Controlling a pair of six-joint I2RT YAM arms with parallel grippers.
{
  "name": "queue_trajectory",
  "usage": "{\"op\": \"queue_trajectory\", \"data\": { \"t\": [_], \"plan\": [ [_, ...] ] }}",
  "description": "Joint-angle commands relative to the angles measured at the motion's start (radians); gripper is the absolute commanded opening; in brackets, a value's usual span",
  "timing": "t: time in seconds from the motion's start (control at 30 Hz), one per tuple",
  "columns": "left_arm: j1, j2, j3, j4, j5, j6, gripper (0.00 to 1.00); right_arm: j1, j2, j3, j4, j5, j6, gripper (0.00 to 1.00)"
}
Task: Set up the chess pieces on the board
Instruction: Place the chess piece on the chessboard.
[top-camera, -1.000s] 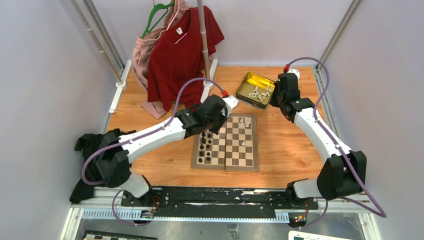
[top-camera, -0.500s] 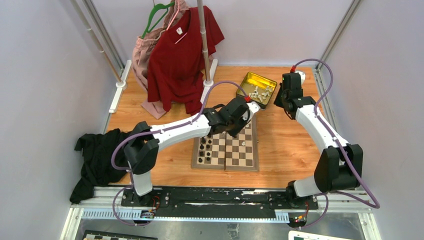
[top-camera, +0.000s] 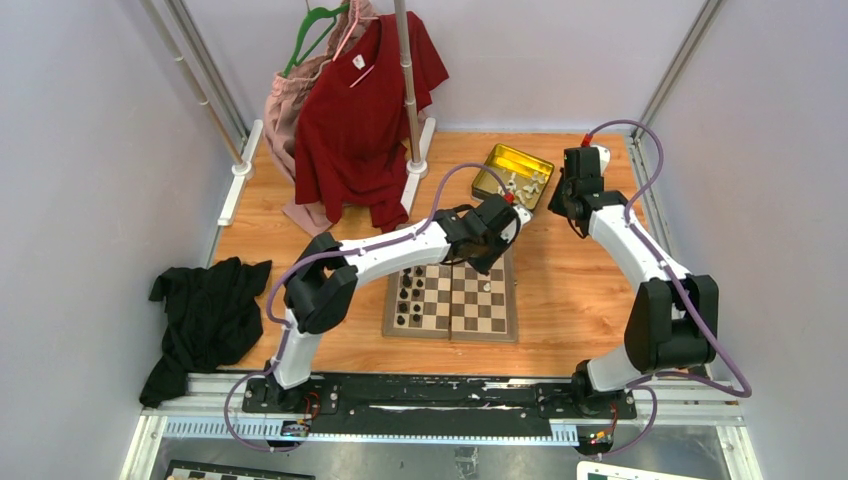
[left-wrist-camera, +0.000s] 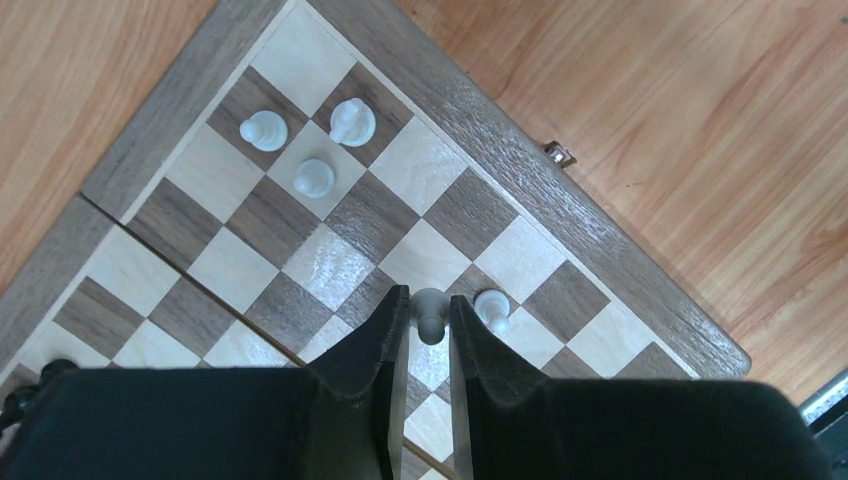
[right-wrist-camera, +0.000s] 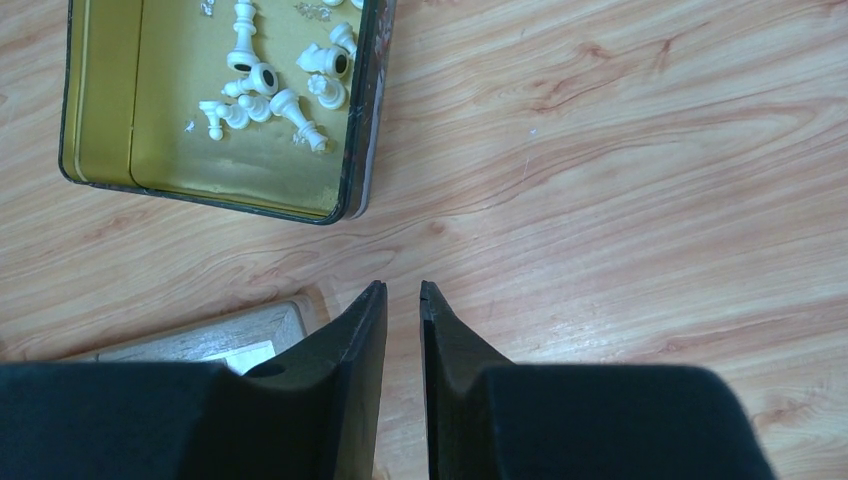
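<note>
holding: the left gripper (left-wrist-camera: 428, 312) pinches a small white piece (left-wrist-camera: 430, 322), its fingertips pressed against the piece's two sides.
piece axis: seen almost end-on from above, so it looks upright with its head toward the camera; i cannot tell whether its base touches the square below.
where it lies: over the board (left-wrist-camera: 330, 262), on the half away from the black pieces (top-camera: 404, 296).
key relation: a white pawn (left-wrist-camera: 490, 308) stands just beside the outer face of one finger. spreading the jaws there could, i judge, nudge it.
already standing: three more white pieces (left-wrist-camera: 313, 177) are grouped near the board's corner, well apart from the gripper.
container: the gold tin (right-wrist-camera: 110, 110) sits off the board on the wooden table (right-wrist-camera: 600, 150).
contents: loose white pieces (right-wrist-camera: 270, 95) lie on their sides, heaped at one end of the tin, with the rest of its floor bare.
right gripper (right-wrist-camera: 402, 290): its jaws are a narrow slit apart with nothing between them. it hovers over the table just outside the tin's rim.
nearer arm: the right arm is nearer the tin, and the left arm is over the board.
</note>
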Motion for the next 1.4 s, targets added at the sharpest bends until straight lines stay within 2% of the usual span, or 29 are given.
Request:
{"op": "queue_trajectory", "data": {
  "t": [0.0, 0.4, 1.13, 1.37],
  "plan": [
    [-0.008, 0.041, 0.067, -0.066, -0.007, -0.047, 0.00, -0.018, 0.021, 0.037, 0.017, 0.014, 0.019, 0.23],
    [-0.008, 0.107, 0.130, -0.110, -0.044, -0.092, 0.00, -0.021, 0.035, 0.037, 0.018, -0.009, 0.027, 0.23],
    [-0.008, 0.144, 0.078, -0.050, -0.041, -0.152, 0.00, -0.028, 0.025, 0.020, 0.027, -0.017, 0.029, 0.23],
    [-0.008, 0.154, 0.078, -0.043, -0.039, -0.152, 0.06, -0.029, 0.023, 0.016, 0.030, -0.018, 0.028, 0.23]
  ]
}}
